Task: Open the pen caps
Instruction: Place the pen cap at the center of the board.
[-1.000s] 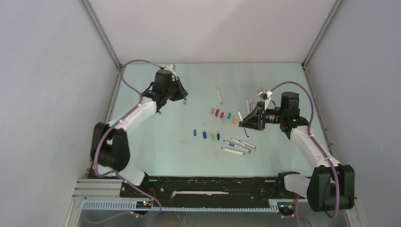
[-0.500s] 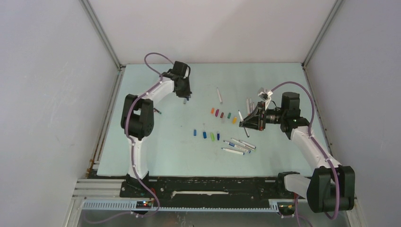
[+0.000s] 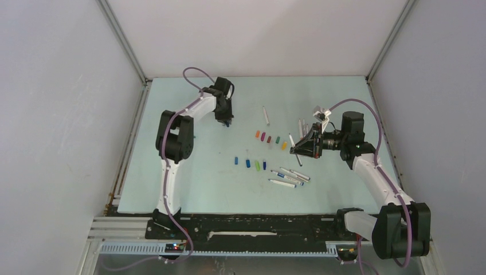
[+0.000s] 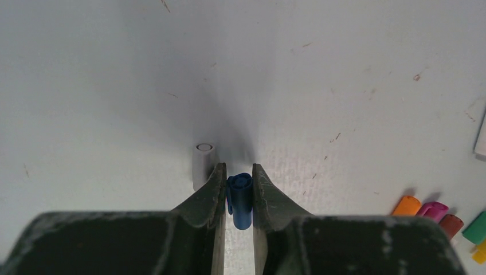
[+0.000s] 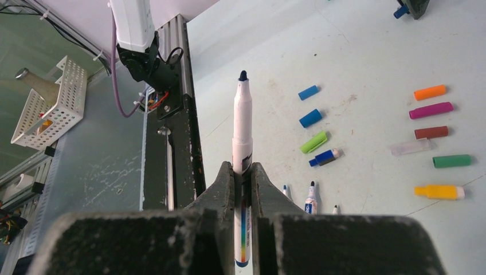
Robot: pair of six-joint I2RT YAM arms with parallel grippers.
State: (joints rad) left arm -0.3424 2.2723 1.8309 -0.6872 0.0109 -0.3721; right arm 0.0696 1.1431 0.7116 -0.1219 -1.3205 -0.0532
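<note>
A pale blue-green bench [image 3: 200, 172] carries everything. The right claw [image 5: 243, 172], reaching in from the right, is clenched on an uncapped white pen [image 5: 242, 126], dark tip pointing away from it. The left claw [image 4: 239, 175], toward the bench's far left, grips a blue cap [image 4: 240, 200]. Other pen caps [image 5: 431, 110] lie in two loose rows mid-bench, between the claws, near several bare pens [image 3: 289, 176].

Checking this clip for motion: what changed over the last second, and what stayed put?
The left arm folded up: its elbow swung from far left inward, while the left gripper came down close to the bench, still shut on the blue cap. Nothing was let go. The right gripper kept holding the uncapped pen in place; the loose caps and the other pens did not move.
</note>
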